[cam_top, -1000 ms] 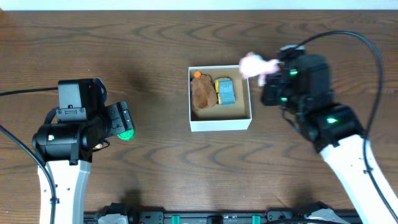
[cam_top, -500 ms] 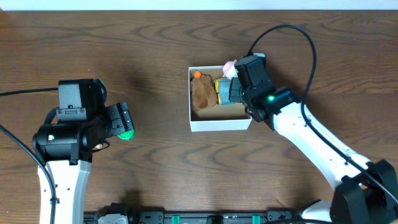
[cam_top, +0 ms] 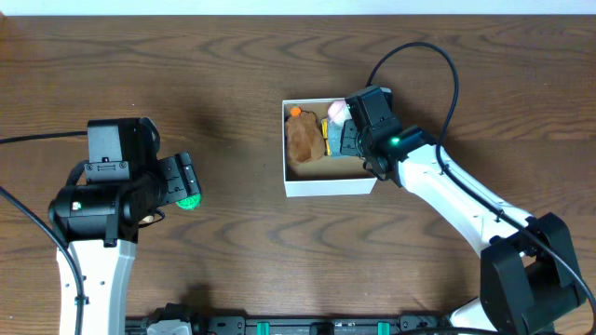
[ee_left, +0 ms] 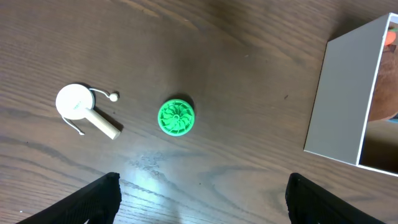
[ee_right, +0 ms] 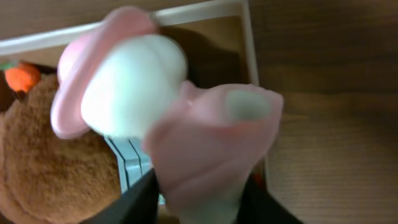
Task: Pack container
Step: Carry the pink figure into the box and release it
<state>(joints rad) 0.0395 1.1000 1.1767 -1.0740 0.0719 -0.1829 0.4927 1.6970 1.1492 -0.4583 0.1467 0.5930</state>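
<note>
The right fingers (ee_right: 134, 204) are letting go of a pink-and-white toy (ee_right: 149, 99) above the container (cam_top: 331, 187); the left fingers (ee_left: 93, 200) stand wide apart over the tabletop (ee_left: 236, 81).

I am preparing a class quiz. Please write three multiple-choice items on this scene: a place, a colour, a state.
1. Where is the green round piece? A) in the container B) on the table, outside the container C) in the right gripper
2. What colour is the soft toy that the right gripper is letting go? A) pink and white B) blue C) black
3. How is the left gripper? A) shut on that piece B) open and empty C) out of view
Answers: 1 B, it lies on bare wood; 2 A, the right wrist view shows it; 3 B, its fingers stand wide apart.
</note>
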